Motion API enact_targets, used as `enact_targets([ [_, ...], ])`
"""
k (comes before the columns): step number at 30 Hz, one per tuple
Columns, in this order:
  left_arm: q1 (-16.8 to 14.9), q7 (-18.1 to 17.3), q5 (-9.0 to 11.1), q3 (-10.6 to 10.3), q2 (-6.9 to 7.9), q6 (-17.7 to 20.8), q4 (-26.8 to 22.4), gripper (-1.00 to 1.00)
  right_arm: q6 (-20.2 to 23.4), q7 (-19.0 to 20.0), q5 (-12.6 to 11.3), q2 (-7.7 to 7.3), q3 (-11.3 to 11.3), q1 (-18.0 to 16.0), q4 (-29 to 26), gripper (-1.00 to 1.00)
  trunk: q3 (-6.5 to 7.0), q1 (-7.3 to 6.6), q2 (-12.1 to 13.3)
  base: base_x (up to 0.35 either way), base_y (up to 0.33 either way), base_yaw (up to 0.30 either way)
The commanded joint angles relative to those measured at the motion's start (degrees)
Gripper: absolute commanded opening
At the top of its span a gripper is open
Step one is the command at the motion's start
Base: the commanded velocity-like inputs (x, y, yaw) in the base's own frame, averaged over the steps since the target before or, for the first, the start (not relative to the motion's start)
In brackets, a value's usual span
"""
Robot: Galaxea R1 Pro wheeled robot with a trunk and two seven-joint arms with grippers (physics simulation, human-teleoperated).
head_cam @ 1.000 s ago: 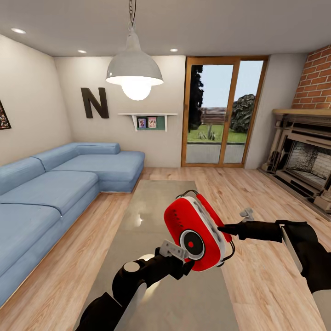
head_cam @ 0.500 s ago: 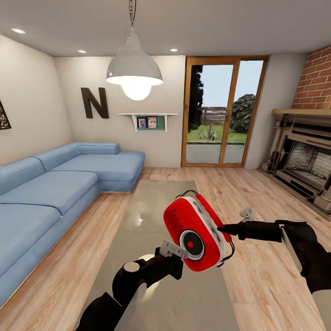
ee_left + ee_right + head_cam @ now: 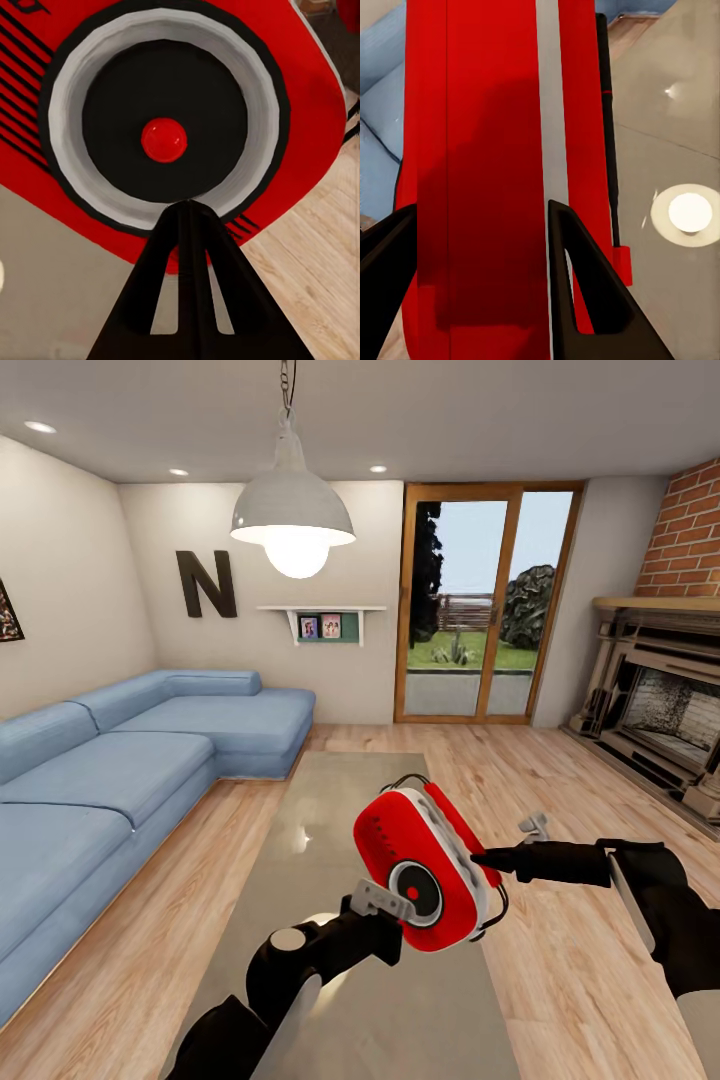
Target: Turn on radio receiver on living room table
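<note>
Your right gripper [image 3: 480, 857] clamps the red radio receiver's [image 3: 425, 865] rigid, probably light, slick sides above the coffee table [image 3: 330, 830], while your closed left gripper [image 3: 187, 206] touches its round dial [image 3: 163, 139].

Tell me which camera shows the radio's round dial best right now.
Left wrist view: the dial faces the camera, with the shut left gripper at its rim. Head view shows it small; right wrist view shows the radio receiver side-on.

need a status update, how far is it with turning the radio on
Done: the radio receiver is lifted above the table, clamped by the right gripper. In hand: the closed left gripper tip sits at the dial's rim. Left: pressing the red centre button.
</note>
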Motion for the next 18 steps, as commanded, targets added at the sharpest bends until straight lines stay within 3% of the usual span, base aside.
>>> enact_targets([
  [1, 0.0, 0.0, 0.0, -0.03, -0.04, 0.0, -0.09, -1.0, 0.16, 0.0, -0.3, 0.01, 0.0, -0.01, -0.03, -1.0, 0.0, 0.0, 0.0, 0.0, 0.0, 0.0],
  [18, 0.0, -0.09, -0.24, -0.06, 0.37, -0.52, -0.28, -1.0, 0.19, 1.28, -0.39, 0.04, 1.17, -0.01, -0.03, -1.0, 0.0, 0.0, 0.0, 0.0, 0.0, 0.0],
])
